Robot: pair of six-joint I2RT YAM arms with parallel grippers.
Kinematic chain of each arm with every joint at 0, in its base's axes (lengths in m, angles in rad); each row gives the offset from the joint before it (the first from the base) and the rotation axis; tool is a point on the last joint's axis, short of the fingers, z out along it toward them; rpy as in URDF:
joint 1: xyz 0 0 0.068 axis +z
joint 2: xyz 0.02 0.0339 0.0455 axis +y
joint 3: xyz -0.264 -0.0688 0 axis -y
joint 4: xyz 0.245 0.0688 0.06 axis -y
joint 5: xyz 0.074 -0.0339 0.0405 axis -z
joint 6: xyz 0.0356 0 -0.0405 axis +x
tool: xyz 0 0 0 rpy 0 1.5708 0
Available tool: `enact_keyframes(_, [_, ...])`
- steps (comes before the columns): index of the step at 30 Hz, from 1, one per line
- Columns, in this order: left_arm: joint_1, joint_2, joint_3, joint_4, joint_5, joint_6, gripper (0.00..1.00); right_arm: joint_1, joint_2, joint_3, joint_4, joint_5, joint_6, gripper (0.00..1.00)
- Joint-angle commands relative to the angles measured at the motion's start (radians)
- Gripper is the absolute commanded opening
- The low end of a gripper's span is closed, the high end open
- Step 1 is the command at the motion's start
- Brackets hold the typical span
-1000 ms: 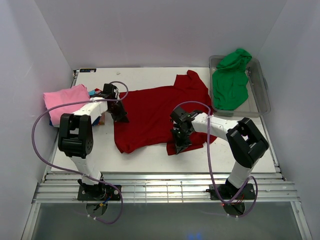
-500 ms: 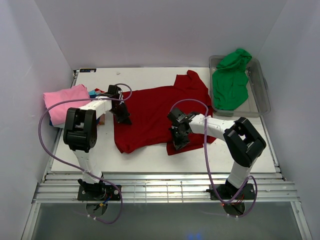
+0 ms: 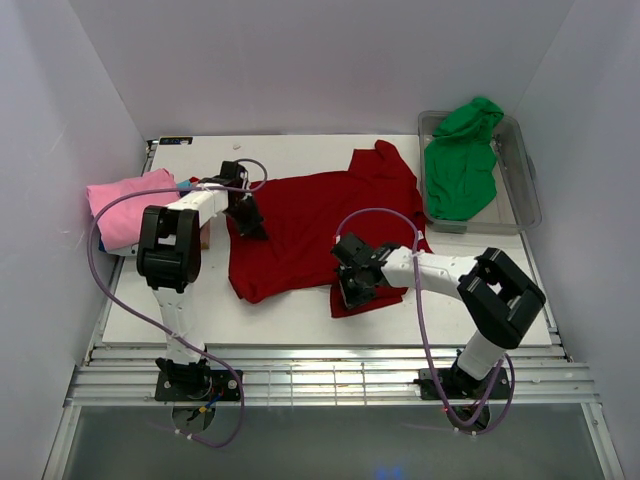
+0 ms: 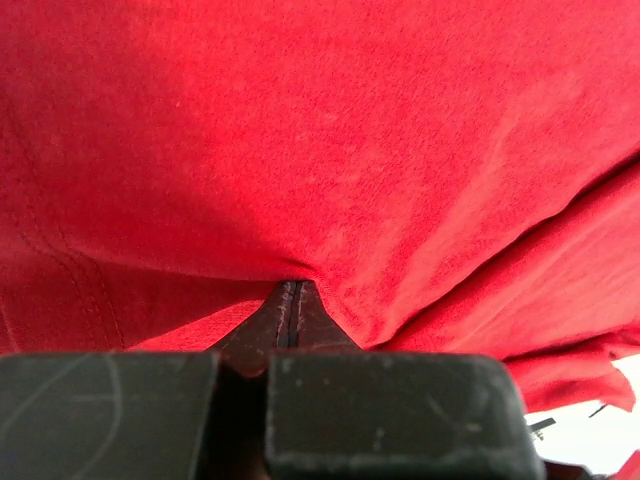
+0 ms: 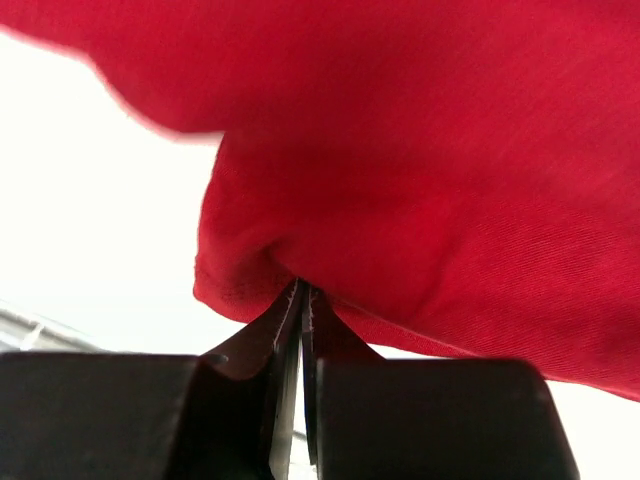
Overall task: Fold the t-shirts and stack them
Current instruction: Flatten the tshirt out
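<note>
Spread t-shirt [image 3: 310, 220] lies centre, folded t-shirts [image 3: 125, 205] left, tub [image 3: 531, 190] holding another t-shirt [image 3: 460, 170] right.

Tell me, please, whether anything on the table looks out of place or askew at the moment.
The green t-shirt sits heaped in the clear tub, spilling over its far rim. The red t-shirt lies skewed and rumpled, pinched by the left gripper and the right gripper. Nothing looks damaged.

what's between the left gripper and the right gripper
The red shirt fills that stretch, spread on the table, as the top view shows; the left gripper and right gripper are each shut on it.
</note>
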Motion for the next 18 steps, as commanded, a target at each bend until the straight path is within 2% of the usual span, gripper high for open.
enact_keyframes(1, [-0.002, 0.039, 0.052, 0.0, -0.044, 0.01, 0.0, 0.091, 0.01, -0.093, -0.049, -0.025, 0.08, 0.08])
enact_keyframes(12, [0.018, 0.099, 0.135, -0.045, -0.102, 0.013, 0.0, 0.282, -0.091, -0.122, -0.163, -0.045, 0.244, 0.08])
enact_keyframes(18, [0.019, 0.088, 0.128, -0.048, -0.113, 0.02, 0.0, 0.318, -0.146, -0.119, -0.22, -0.065, 0.261, 0.08])
